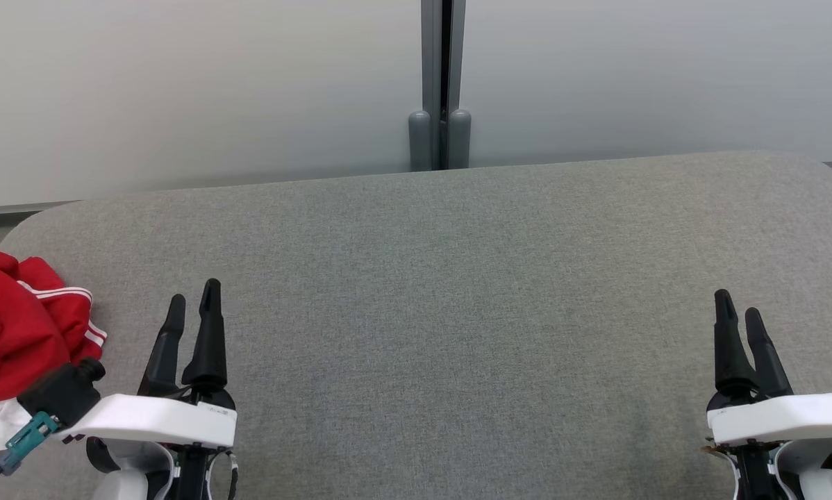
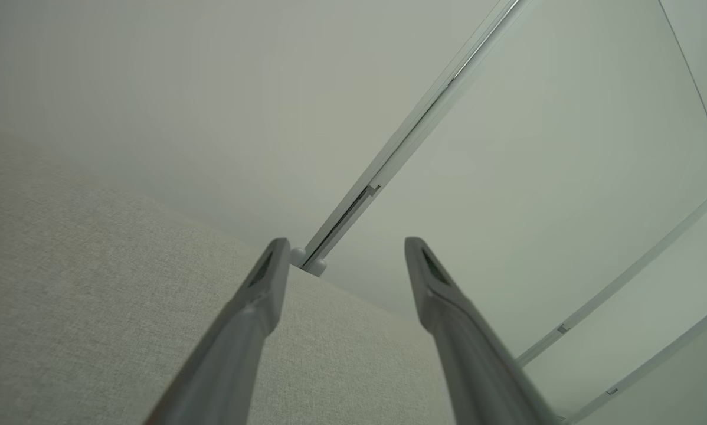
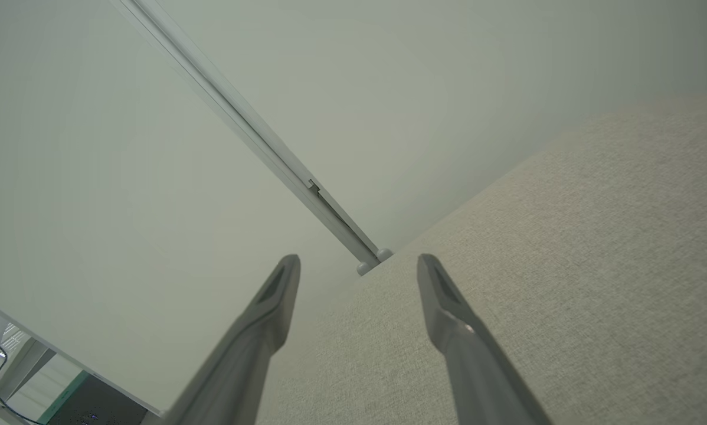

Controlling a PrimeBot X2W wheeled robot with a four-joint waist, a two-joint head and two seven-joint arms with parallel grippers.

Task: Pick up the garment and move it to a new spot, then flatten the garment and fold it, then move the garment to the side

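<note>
The garment [image 1: 20, 326] is a crumpled red piece with white stripes and a white part below it, lying at the far left edge of the grey fabric table [image 1: 458, 312] in the head view. My left gripper [image 1: 194, 300] hovers at the lower left, just right of the garment and apart from it, open and empty. At the lower right my right gripper [image 1: 739, 307] is also open with nothing in it. In the left wrist view the left gripper [image 2: 346, 245] has its fingers spread over bare cloth, and the right wrist view shows the right gripper [image 3: 358, 262] the same way.
A pale partition wall with a grey vertical post [image 1: 441, 83] stands right behind the table's far edge. The table's corners are rounded. A black connector with a teal plug [image 1: 34, 423] hangs off my left wrist over the garment's white part.
</note>
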